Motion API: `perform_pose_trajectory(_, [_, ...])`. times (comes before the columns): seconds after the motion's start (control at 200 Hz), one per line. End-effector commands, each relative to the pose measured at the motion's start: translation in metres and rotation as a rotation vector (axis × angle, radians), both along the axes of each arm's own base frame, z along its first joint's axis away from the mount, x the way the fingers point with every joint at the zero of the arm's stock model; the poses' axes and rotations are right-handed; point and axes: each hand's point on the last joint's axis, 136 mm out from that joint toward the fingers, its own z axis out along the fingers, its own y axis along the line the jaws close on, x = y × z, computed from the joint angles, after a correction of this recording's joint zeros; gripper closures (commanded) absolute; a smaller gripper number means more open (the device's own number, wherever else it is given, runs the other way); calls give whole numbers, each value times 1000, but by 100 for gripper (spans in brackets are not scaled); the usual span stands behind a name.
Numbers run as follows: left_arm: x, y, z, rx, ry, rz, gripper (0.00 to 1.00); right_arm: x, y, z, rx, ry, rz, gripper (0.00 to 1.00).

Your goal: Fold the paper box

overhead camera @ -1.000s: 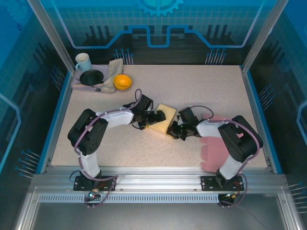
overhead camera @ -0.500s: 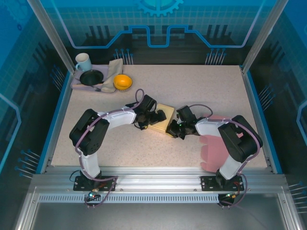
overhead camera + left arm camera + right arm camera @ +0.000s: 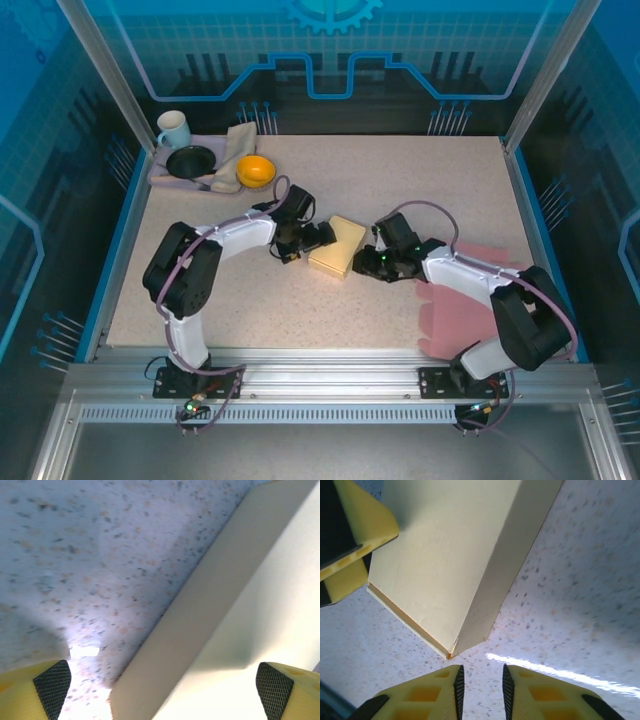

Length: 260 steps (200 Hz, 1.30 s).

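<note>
1. The cream paper box (image 3: pixel 338 247) lies closed and flat near the middle of the speckled table (image 3: pixel 430 190), between the two arms.
2. What has changed: a second ago the right gripper (image 3: pixel 366 264) was shut tight against the box's corner at its 4 o'clock. It has since slid back toward 3 o'clock and loosened.
3. In the right wrist view its fingers (image 3: pixel 454 682) stand a narrow gap apart with nothing between them. The box corner sits just ahead of the tips.
4. The left gripper (image 3: pixel 312 240) stays at the box's 9 o'clock. Its pads (image 3: pixel 52 687) are spread wide on either side of the box's long edge. I cannot tell whether they touch it.
5. My reading: the right arm has let go after pressing a flap shut, so the fold looks nearly or fully finished.
</note>
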Motion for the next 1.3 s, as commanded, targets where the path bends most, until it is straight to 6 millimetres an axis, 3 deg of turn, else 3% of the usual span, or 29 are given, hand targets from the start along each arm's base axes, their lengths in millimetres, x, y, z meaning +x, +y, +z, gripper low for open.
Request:
perform_pose_trajectory(0.0, [-1, 10, 36, 32, -70, -14, 1, 15, -24, 27, -158, -109, 66, 67])
perform_pose_trajectory(0.095, [-15, 13, 44, 11, -78, 9, 1, 40, -32, 49, -216, -188, 93, 62])
perform_pose_trajectory(0.19, [-35, 6, 45, -14, -79, 11, 1, 71, -36, 56, -264, -227, 138, 60])
perform_pose_trajectory(0.345, [-57, -32, 34, -94, -60, -14, 1, 122, -30, 47, -274, -261, 200, 58])
perform_pose_trajectory(0.54, [-52, -56, 12, -107, -34, -14, 1, 161, -14, 25, -263, -305, 302, 56])
perform_pose_trajectory(0.665, [-47, -58, 1, -84, -23, -11, 1, 162, -5, 9, -238, -293, 366, 56])
perform_pose_trajectory(0.92, [-27, -47, -12, -21, -5, 28, 5, 142, -2, -17, -183, -214, 358, 56])
perform_pose_trajectory(1.11, [8, -30, -6, -28, -27, 78, 15, 128, -2, -32, -146, -155, 331, 55])
perform_pose_trajectory(1.296, [47, -17, -1, -9, -63, 86, 27, 128, 2, -31, -109, -126, 269, 56])
